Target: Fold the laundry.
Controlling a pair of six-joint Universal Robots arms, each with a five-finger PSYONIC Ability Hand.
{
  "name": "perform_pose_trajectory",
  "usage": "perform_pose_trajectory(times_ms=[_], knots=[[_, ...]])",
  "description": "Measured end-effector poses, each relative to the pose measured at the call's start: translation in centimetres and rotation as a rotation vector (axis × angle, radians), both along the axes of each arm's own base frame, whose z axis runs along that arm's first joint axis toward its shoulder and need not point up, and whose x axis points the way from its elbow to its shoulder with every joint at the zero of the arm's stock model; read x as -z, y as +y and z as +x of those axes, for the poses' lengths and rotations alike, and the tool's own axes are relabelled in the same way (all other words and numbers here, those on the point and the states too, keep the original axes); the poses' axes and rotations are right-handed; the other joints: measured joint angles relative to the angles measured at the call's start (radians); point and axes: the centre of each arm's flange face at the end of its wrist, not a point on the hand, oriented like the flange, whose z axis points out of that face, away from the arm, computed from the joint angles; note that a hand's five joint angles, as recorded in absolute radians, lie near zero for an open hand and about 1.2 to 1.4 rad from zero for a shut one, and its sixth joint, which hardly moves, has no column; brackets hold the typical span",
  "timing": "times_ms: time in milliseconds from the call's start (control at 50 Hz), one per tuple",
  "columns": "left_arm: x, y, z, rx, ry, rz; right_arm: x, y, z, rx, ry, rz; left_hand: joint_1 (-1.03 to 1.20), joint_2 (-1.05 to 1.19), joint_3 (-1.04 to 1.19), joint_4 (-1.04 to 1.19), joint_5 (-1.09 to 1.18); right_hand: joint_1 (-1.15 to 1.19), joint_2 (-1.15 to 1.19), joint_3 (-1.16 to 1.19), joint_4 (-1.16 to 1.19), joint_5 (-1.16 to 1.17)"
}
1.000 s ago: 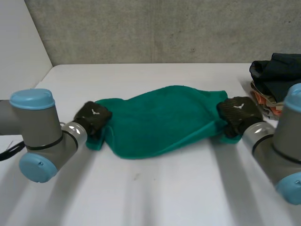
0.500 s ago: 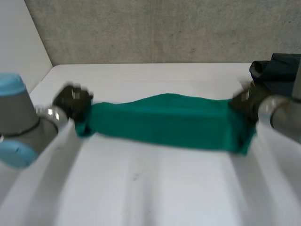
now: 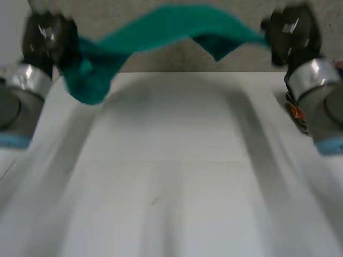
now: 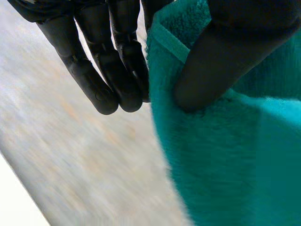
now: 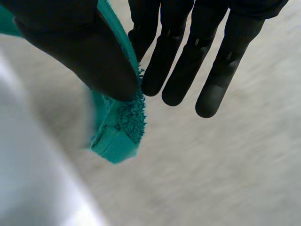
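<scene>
Towel point(image 3: 161, 27) now lifted off the worktop point(image 3: 171, 176), its ends pinched by left hand point(image 3: 47, 35) and right hand point(image 3: 292, 32).

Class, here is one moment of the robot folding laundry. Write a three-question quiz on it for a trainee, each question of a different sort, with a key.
1. True or false: the towel lies flat on the table.
2. How does the left hand hold the towel? A: pinched between thumb and fingers. B: draped over an open palm. C: it does not touch it.
3. Fill the gap: in the right wrist view, the right hand pinches the towel close to a ____.

Key: 1 false, it hangs in the air between the two raised hands. 2 A. 3 corner.
</scene>
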Motion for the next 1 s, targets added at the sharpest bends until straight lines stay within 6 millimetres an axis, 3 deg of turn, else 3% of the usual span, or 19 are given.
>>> perform_pose_trajectory(times_ms=[40, 80, 100, 180, 200, 240, 300, 440, 540, 720, 880, 1000], knots=[[4.2, 1.3, 0.5, 0.025, -0.032, 0.115, 4.1, 0.8, -0.1, -0.026, 0.044, 0.124, 0.000, 0.000, 0.000, 0.000, 0.000, 0.000, 0.000, 0.000, 0.000, 0.000], [6.0, 1.9, 0.8, 0.036, -0.044, 0.159, 5.7, 1.1, -0.2, -0.036, 0.061, 0.172, 0.000, 0.000, 0.000, 0.000, 0.000, 0.000, 0.000, 0.001, 0.000, 0.000], [9.0, 2.8, 1.2, 0.051, -0.064, 0.230, 8.9, 1.7, -0.4, -0.053, 0.096, 0.263, 0.000, 0.000, 0.000, 0.000, 0.000, 0.000, 0.000, 0.001, 0.000, 0.000], [13.7, 4.2, 2.1, 0.074, -0.101, 0.340, 14.3, 2.8, -0.9, -0.072, 0.165, 0.412, 0.000, 0.000, 0.000, 0.000, 0.000, 0.000, 0.000, 0.001, 0.000, 0.000], [13.7, 4.2, 2.1, 0.074, -0.101, 0.340, 14.3, 2.8, -0.9, -0.072, 0.165, 0.412, 0.000, 0.000, 0.000, 0.000, 0.000, 0.000, 0.000, 0.001, 0.000, 0.000], [16.0, 5.0, 2.5, 0.086, -0.134, 0.402, 16.8, 3.4, -1.5, -0.067, 0.213, 0.487, -0.004, -0.016, -0.013, -0.012, -0.007, 0.000, 0.000, 0.001, 0.000, 0.000], [17.0, 5.6, 2.8, 0.097, -0.174, 0.446, 18.0, 3.7, -2.0, -0.052, 0.247, 0.534, -0.097, -0.132, -0.125, -0.130, -0.109, 0.000, 0.000, 0.001, 0.000, 0.000], [16.0, 6.8, 2.9, 0.102, -0.246, 0.503, 16.6, 3.8, -3.3, -0.004, 0.227, 0.574, -0.582, -0.613, -0.602, -0.616, -0.598, 0.000, 0.000, 0.001, 0.000, 0.000], [15.5, 7.6, 2.6, 0.097, -0.250, 0.540, 15.3, 3.6, -4.1, 0.022, 0.164, 0.585, -0.613, -0.667, -0.651, -0.669, -0.658, 0.000, 0.000, 0.001, 0.000, 0.000], [17.0, 8.5, 1.5, 0.092, -0.251, 0.601, 15.1, 3.6, -4.7, 0.048, 0.107, 0.625, -0.661, -0.709, -0.699, -0.719, -0.707, 0.000, 0.000, 0.001, 0.000, 0.000], [17.6, 7.0, 1.7, 0.006, -0.286, 0.558, 14.9, 3.2, -5.3, 0.067, 0.097, 0.637, -0.665, -0.713, -0.707, -0.724, -0.716, 0.000, 0.000, 0.001, 0.000, 0.000], [17.7, 4.5, 3.5, -0.107, -0.317, 0.497, 14.8, 2.9, -5.8, 0.086, 0.096, 0.647, -0.652, -0.702, -0.695, -0.708, -0.692, 0.000, 0.000, 0.001, 0.000, 0.000]])
